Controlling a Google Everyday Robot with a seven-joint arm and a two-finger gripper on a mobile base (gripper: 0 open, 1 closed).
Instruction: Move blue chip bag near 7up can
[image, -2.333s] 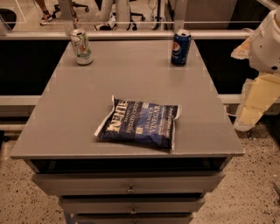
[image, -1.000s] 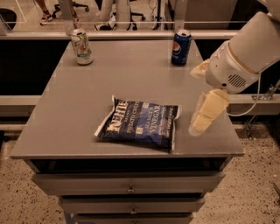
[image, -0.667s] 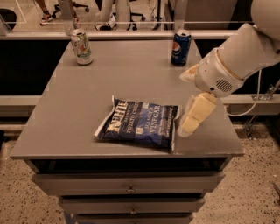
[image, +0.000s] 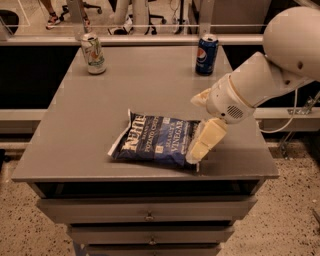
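The blue chip bag (image: 155, 142) lies flat near the front middle of the grey table (image: 150, 90), its white lettering facing up. The 7up can (image: 93, 54) stands upright at the table's far left corner, well apart from the bag. My gripper (image: 204, 141) hangs from the white arm (image: 260, 80) that reaches in from the right. It is low over the bag's right edge and covers that end of the bag.
A dark blue Pepsi can (image: 206, 55) stands upright at the far right of the table, behind the arm. Drawers (image: 149, 216) sit under the tabletop. A rail and chair legs lie beyond the far edge. A speckled floor surrounds the table.
The arm has swung in from the right of the table, moving left and down, so the gripper now sits at the bag's right edge. The bag and both cans have not moved.
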